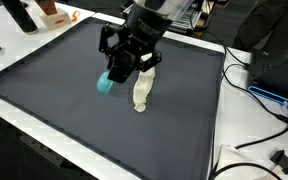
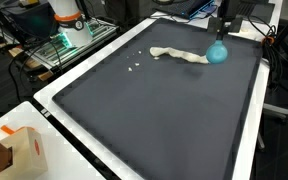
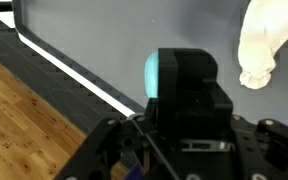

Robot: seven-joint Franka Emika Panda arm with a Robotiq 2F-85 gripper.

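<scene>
As the black gripper hangs well above the dark grey mat that covers the desk, a teal ball sits right at its tip, close to an edge of the mat. The gripper's fingers are clamped on the ball. In the wrist view only a sliver of the teal ball peeks out behind the gripper's own dark housing. Below the ball, off to one side, lies a piece of cream dough, stretched out in a long roll on the mat. In an exterior view, 1 end of the dough seems to reach almost to the ball. A few white specks dot the mat near the dough's other end. A cardboard box stands off the mat at a corner of the desk, black cables run along 1 side, and wooden floor shows beyond the desk's pale edge.
</scene>
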